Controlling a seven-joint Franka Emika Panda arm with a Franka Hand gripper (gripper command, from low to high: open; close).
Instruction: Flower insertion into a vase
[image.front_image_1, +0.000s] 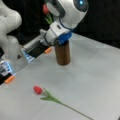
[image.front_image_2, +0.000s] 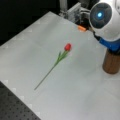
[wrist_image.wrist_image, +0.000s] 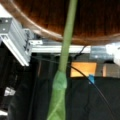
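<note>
The brown cylindrical vase (image.front_image_1: 63, 54) stands upright on the grey table, at a front view's right edge (image.front_image_2: 111, 62). My gripper (image.front_image_1: 58, 38) sits right on top of its mouth, its fingers hidden by the white and blue hand. A red tulip (image.front_image_1: 45, 9) with green leaves rises at a tilt behind the hand. In the wrist view its green stem (wrist_image.wrist_image: 67, 42) crosses the vase's rim (wrist_image.wrist_image: 47, 35). A second red tulip (image.front_image_1: 38, 90) lies flat on the table in both front views (image.front_image_2: 67, 47), away from the vase.
The lying tulip's long stem (image.front_image_2: 46, 76) stretches across the table's middle. An aluminium frame with orange clips (image.front_image_1: 48, 50) stands at the table's back edge behind the vase. The arm's white base (image.front_image_1: 11, 47) rises at a front view's left.
</note>
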